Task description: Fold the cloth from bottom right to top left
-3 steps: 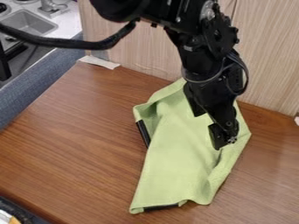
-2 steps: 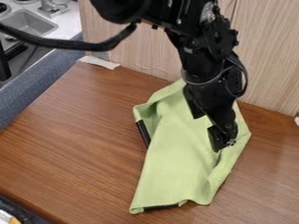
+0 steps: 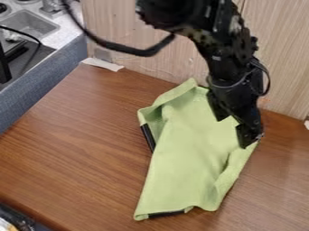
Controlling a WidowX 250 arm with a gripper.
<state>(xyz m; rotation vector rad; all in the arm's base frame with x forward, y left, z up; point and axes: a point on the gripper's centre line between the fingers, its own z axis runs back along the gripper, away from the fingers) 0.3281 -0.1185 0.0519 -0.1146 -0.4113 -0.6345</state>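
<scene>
One green cloth (image 3: 184, 158), right edge under the tool (image 3: 249, 139), cannot tell whether clenched

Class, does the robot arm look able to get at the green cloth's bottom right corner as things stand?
Probably yes: the gripper is at the cloth's right side, and nothing stands between it and that bottom right corner, though reach is uncertain.

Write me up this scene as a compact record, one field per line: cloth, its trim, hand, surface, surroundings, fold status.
Cloth: light green, rumpled, left edge partly turned over
Trim: black strips at the left edge and bottom end
Hand: black, at the cloth's right edge; contact cannot be told
Surface: brown wood-grain table
Surroundings: pale wood panel behind, sink at upper left
Fold status: not done; lower end spread toward the view's bottom
</scene>
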